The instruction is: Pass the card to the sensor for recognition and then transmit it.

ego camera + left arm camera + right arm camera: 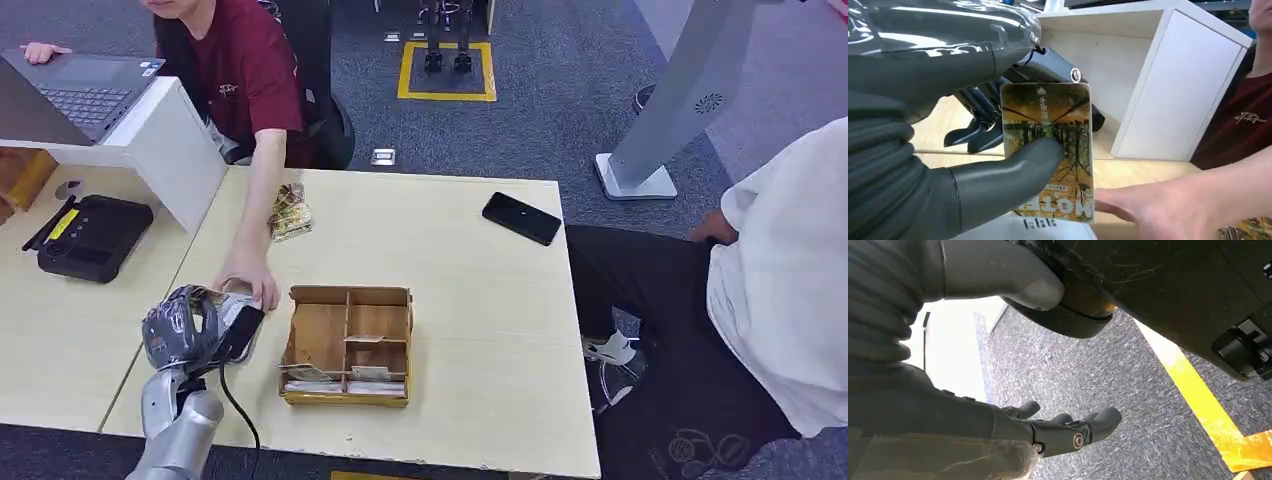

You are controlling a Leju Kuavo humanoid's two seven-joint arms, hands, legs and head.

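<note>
My left hand [195, 325] hovers over the left part of the light wooden table [470, 300] and pinches a card [1048, 150] between the thumb [1013, 175] and the dark fingers behind it. The card bears an autumn forest picture. A person's hand [1153, 210] reaches in and touches one end of the card; from the head view that hand [250, 280] lies just beyond my hand. The white card sensor sits on the table beneath my left hand. My right hand [1063, 432] hangs above grey carpet, its fingers loosely apart and holding nothing.
A wooden compartment box [348, 345] with several cards stands right of my left hand. A stack of cards [290, 212] and a black phone [521, 217] lie farther back. A white divider [165, 150] and a laptop [85, 90] stand left; a second person [780, 290] sits at the right.
</note>
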